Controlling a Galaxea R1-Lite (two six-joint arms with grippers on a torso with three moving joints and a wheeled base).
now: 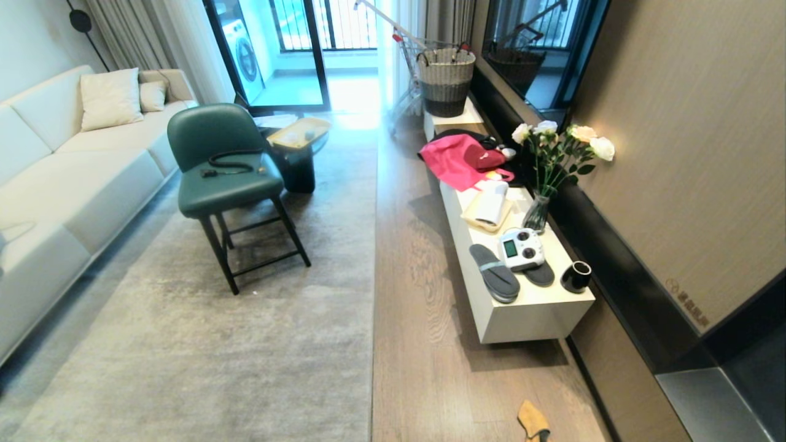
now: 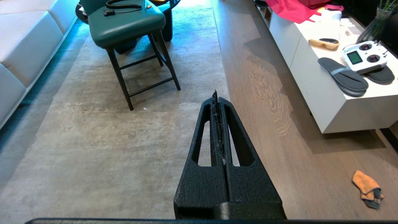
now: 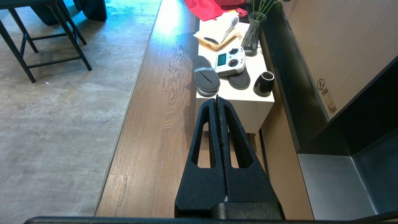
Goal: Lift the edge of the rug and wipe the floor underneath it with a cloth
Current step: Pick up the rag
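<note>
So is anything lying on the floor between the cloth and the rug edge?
Nothing visible. The cloth lies on bare floor, and only open planks separate it from the rug edge. The white cabinet stands farther off, to the side. Both grippers are shut and empty.

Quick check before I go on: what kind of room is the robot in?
Most likely a home living room: a cream upholstered sofa beside a large pale grey rug, brown wood-plank floor, and a low white cabinet along the wall.
</note>
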